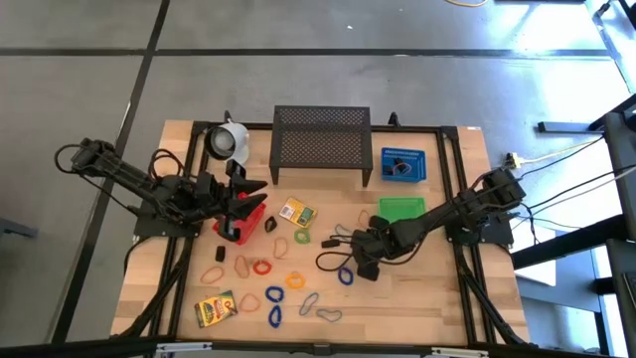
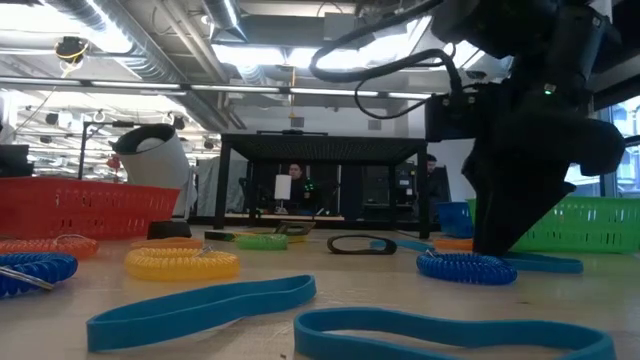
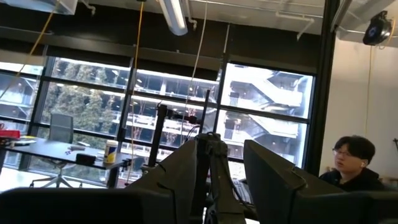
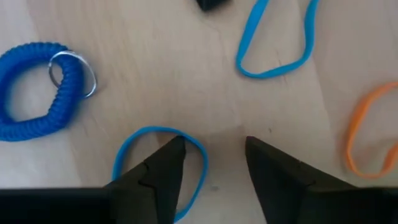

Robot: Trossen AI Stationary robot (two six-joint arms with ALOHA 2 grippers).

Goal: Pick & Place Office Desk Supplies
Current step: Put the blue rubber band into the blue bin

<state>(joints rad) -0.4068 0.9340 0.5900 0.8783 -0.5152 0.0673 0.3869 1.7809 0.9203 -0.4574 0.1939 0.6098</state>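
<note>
Right gripper (image 1: 364, 267), entry one, high view: we find it low over the table's middle, right of centre, among the loops; left gripper (image 1: 241, 189) waits above the red basket (image 1: 248, 220) at the left. We judge the right arm the nearer to most loose supplies. We count in this view two printed boxes, one (image 1: 297, 212) mid-table and one (image 1: 215, 308) near the front left corner, and roughly a dozen loops, too small to tally surely; a blue basket (image 1: 402, 165), a green basket (image 1: 401, 209), a black mesh shelf (image 1: 321, 143) and a white mug (image 1: 230, 141) stand behind.

Low view: we see the right arm coming down on a thin blue loop (image 2: 466, 267); one yellow coiled loop (image 2: 181, 263) and two flat blue bands (image 2: 201, 305) lie nearer the camera.

Left wrist view: left fingers (image 3: 181, 171) stand apart, holding nothing, pointed at the room, where a person sits.

Right wrist view: right fingers (image 4: 161, 168) are spread, empty, one tip inside a thin blue loop (image 4: 155, 163), so the band's far edge lies just ahead of it. We count here one blue coil with ring (image 4: 37, 87), two thin blue loops, one orange loop (image 4: 367, 134).
</note>
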